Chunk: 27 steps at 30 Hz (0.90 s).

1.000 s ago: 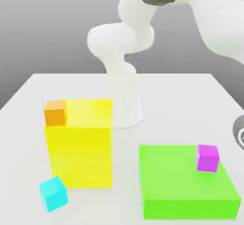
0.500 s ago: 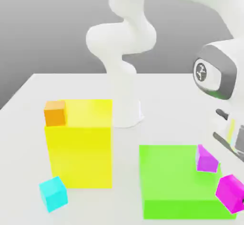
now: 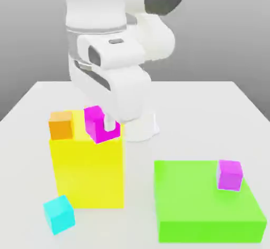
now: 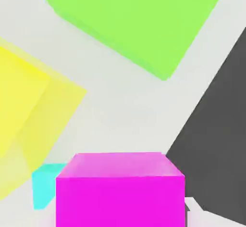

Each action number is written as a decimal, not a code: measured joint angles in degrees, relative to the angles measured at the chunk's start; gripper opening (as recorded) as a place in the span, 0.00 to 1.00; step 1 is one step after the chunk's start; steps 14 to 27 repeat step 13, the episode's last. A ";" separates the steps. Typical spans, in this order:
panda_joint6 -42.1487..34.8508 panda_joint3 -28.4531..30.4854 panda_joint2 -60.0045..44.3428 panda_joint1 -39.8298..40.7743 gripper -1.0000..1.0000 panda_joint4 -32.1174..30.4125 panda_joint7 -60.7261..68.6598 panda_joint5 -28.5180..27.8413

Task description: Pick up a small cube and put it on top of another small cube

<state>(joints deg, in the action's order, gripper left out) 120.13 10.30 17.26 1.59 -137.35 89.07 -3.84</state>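
While gripper (image 3: 103, 128) stays clamped on magenta cube (image 3: 95, 122), cube hangs in front of yellow block (image 3: 87, 174), clear of orange cube (image 3: 61, 125), likely stacking target; grip keeps load secure.

Magenta cube (image 3: 96, 123) – tilted, aloft in front of yellow block (image 3: 87, 174), clear of orange cube (image 3: 61, 125), which sits on that block's top corner.

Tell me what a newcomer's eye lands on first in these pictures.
The big white arm looms over the middle of the table, its gripper shut on a magenta cube in front of the tall yellow block. An orange cube sits on that block's corner. A flat green block lies at the exterior view's right, carrying a purple cube.
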 joint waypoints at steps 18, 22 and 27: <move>4.14 8.03 8.88 4.45 1.00 -12.36 12.73 -6.20; 4.14 8.03 8.88 4.45 1.00 -12.36 12.73 -6.20; 4.14 8.03 8.88 4.45 1.00 -12.36 12.73 -6.20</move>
